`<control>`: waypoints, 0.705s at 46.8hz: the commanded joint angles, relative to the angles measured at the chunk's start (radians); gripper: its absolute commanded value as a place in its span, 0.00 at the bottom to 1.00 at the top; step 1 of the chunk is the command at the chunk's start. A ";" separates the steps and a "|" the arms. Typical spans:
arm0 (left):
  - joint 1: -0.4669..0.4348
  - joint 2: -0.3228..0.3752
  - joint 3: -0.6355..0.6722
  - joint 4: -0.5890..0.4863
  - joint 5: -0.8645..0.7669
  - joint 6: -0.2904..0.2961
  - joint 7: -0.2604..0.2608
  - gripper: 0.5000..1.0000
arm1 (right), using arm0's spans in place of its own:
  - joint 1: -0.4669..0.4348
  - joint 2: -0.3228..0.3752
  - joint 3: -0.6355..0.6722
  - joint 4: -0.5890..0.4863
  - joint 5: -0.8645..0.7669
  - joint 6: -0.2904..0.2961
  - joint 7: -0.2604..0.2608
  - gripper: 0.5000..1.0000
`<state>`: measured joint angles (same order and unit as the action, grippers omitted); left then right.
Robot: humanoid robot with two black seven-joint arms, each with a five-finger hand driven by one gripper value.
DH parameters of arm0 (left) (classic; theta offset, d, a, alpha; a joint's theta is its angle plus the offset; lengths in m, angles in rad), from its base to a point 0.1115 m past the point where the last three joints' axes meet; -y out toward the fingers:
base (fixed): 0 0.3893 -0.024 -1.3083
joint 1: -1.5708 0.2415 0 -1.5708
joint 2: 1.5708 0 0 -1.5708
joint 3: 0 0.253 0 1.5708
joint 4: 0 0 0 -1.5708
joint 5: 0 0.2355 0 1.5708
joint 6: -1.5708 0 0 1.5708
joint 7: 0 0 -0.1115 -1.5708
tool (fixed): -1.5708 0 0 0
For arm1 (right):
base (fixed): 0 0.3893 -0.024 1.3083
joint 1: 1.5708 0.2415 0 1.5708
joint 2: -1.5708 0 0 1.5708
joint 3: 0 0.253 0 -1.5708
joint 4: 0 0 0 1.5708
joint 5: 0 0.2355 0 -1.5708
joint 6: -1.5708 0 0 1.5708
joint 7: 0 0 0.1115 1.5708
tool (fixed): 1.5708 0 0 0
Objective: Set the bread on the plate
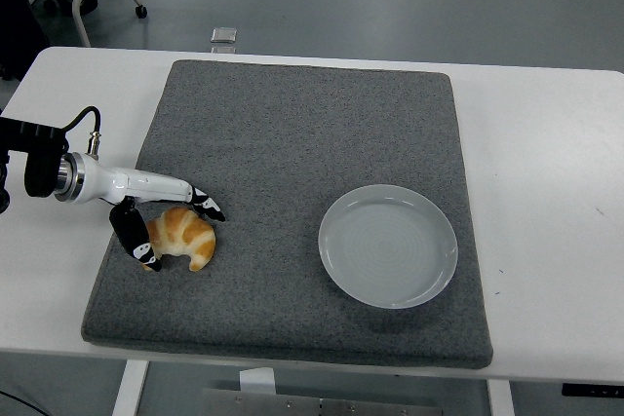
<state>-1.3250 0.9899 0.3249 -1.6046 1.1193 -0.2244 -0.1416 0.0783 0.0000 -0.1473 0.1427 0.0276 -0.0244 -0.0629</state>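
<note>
Golden bread lies at the grey mat's left side, not yet gripped, between thumb and fingers of the left robot hand, well apart from the plate on the same mat.

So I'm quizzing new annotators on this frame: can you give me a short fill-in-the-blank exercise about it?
1. The croissant lies on the gray ____.
2. The plate holds ____.
3. The left robot hand reaches in from the picture's ____ edge, its fingers around the croissant.
4. The plate sits to the ____ of the croissant in the picture.

Missing words: mat; nothing; left; right
</note>
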 commanded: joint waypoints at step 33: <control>0.021 -0.011 -0.013 -0.003 0.111 0.066 -0.004 0.88 | 0.000 0.000 0.000 0.000 0.000 0.000 0.000 0.86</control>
<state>-1.3109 0.9804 0.3112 -1.6061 1.2195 -0.1583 -0.1456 0.0782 0.0000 -0.1473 0.1427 0.0276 -0.0246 -0.0629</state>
